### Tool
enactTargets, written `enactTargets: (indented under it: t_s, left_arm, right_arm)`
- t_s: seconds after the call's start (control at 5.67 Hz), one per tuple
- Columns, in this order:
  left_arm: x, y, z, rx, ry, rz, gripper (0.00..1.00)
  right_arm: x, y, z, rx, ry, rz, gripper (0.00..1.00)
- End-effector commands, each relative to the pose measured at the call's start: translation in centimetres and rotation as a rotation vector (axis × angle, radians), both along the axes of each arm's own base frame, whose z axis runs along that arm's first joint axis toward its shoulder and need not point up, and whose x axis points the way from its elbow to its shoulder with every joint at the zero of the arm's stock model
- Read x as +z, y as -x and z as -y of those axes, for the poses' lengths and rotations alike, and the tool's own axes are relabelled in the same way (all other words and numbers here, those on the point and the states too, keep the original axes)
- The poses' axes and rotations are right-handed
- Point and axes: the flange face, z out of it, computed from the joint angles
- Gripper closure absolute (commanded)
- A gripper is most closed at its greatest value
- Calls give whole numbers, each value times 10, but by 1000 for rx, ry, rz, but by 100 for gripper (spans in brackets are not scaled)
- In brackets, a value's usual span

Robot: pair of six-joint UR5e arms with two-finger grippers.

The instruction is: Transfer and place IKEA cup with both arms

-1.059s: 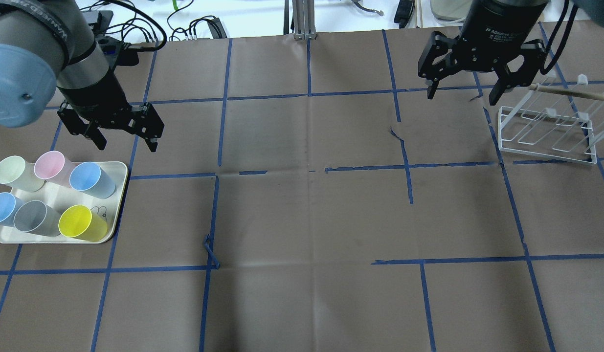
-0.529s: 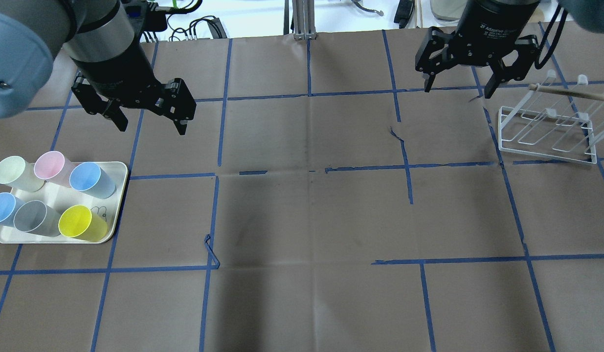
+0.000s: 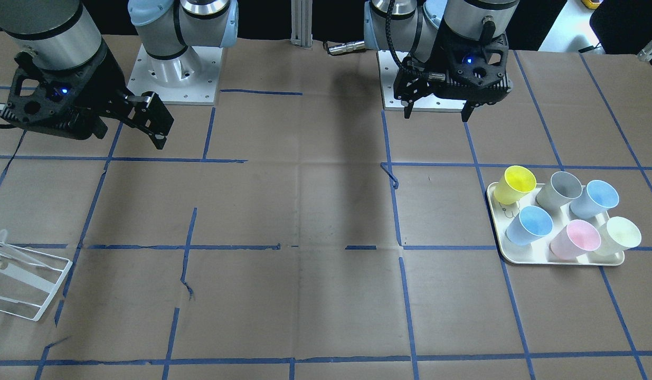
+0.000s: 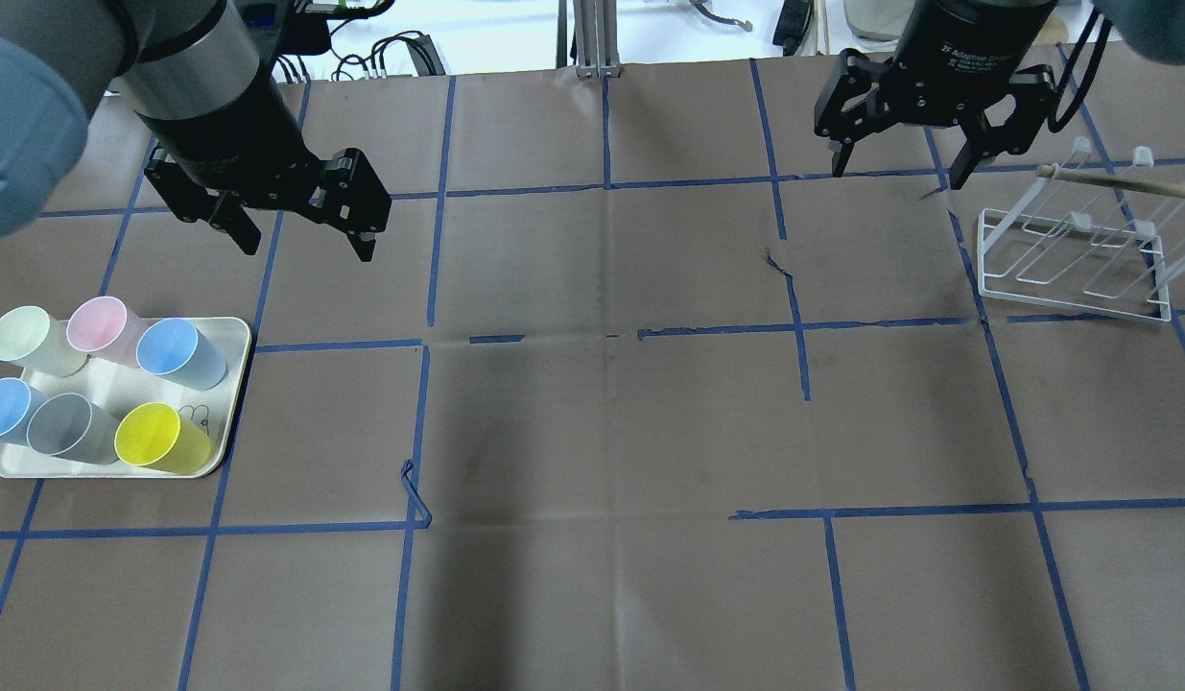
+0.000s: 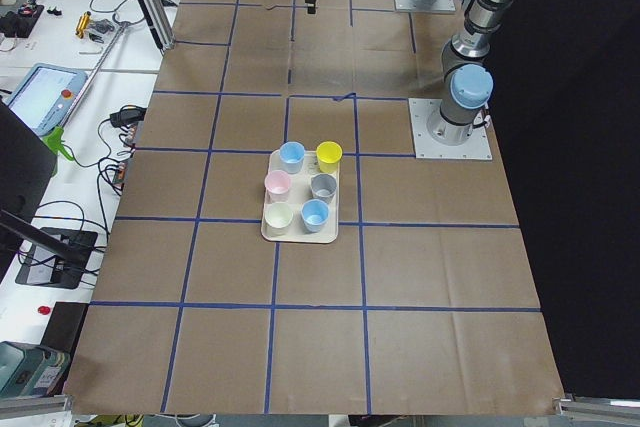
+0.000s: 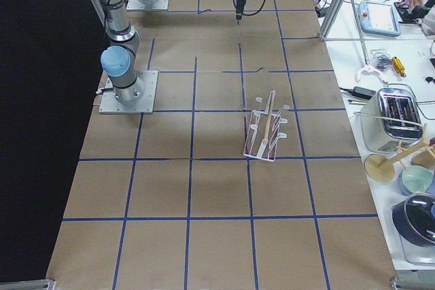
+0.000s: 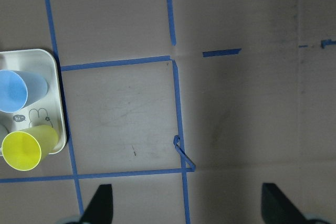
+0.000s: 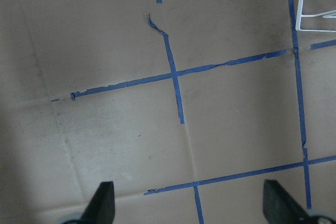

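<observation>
Several pastel cups stand on a cream tray [image 4: 229, 331] at the table's left. Two are blue. The IKEA cup [image 3: 597, 199], the paler dusty-blue one, stands at the tray's outer near-robot corner; it also shows in the overhead view [image 4: 1, 407]. The brighter blue cup [image 4: 175, 349] stands at the tray's far inner corner. My left gripper [image 4: 304, 247] is open and empty, up in the air to the right of the tray. My right gripper [image 4: 894, 178] is open and empty at the far right, beside the rack.
A white wire rack [image 4: 1072, 254] with a wooden stick across it stands at the far right. A yellow cup [image 4: 155, 437], a grey cup [image 4: 64, 427], a pink cup [image 4: 101, 324] and a pale green cup [image 4: 21, 336] share the tray. Blue tape lines grid the brown table cover.
My left gripper has moved away from the tray, up and to the right, still open. My right gripper has shifted slightly farther back, still open.
</observation>
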Motion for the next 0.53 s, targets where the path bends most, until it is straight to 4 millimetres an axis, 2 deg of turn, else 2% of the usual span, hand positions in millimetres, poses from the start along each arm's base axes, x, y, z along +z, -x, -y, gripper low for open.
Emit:
enactTargets:
  t_s: [0.0,0.35]
  left_arm:
    - [6,-2,3,8,20,-15,2]
    - [7,-2,3,14,22,-12,2]
  right_arm:
    - [0,0,0,0,1,2,0]
    - [0,0,0,0,1,0,0]
